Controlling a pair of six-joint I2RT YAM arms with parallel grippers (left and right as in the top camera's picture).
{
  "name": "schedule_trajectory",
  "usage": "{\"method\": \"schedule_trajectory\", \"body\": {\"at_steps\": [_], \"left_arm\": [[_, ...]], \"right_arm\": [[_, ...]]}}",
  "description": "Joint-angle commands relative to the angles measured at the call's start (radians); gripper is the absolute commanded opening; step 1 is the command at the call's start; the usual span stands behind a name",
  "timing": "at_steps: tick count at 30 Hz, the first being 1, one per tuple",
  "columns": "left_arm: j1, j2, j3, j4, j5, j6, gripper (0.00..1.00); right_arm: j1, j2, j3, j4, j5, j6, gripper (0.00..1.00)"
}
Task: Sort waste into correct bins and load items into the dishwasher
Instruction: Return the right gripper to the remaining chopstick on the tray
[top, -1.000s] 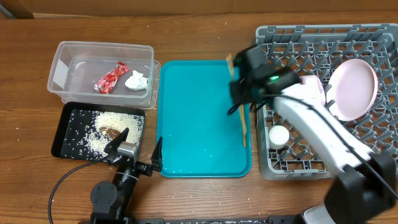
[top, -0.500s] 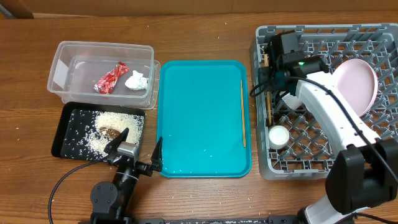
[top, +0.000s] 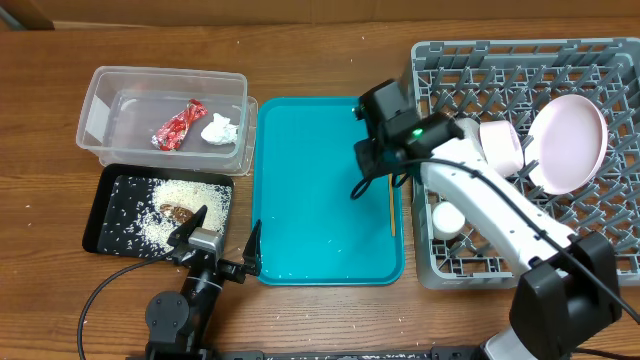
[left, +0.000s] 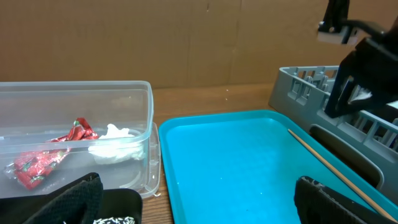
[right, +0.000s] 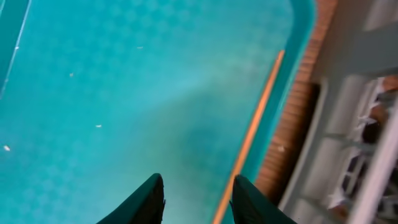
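Left jaws wide, right jaws parted.

Overhead looks straight down on the whole wooden tabletop. Left wrist cam sits low by the front edge, facing back. Right wrist is close up, looking down. All three share the flat teal plastic tray.
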Motion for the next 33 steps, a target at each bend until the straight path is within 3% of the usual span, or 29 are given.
{"method": "schedule_trajectory", "body": {"at_steps": [1, 6, 10, 18, 21, 25, 33], "left_arm": [[0.006, -0.011, -0.005, 0.002, 0.015, 0.019, 1.00], [0.006, -0.011, -0.005, 0.002, 0.015, 0.019, 1.00], [0.006, -0.011, -0.005, 0.002, 0.015, 0.019, 1.00], [0.006, -0.011, -0.005, 0.002, 0.015, 0.019, 1.00], [0.006, -0.011, -0.005, 0.002, 0.015, 0.019, 1.00], [0.006, -0.011, -0.005, 0.002, 0.015, 0.019, 1.00], [0.006, -0.011, -0.005, 0.002, 0.015, 0.019, 1.00]], "right_arm": [[0.027, 0.069, -0.049, 0.030, 0.105, 0.099, 0.37], [0.068, 0.164, -0.067, 0.063, 0.211, 0.103, 0.37], [0.062, 0.232, -0.067, 0.082, 0.322, 0.202, 0.37], [0.033, 0.304, -0.067, 0.105, 0.305, 0.201, 0.38], [0.034, 0.319, -0.067, 0.106, 0.213, 0.199, 0.37], [0.037, 0.324, -0.067, 0.098, 0.042, 0.158, 0.20], [0.068, 0.322, -0.064, 0.076, 0.060, 0.140, 0.12]]}}
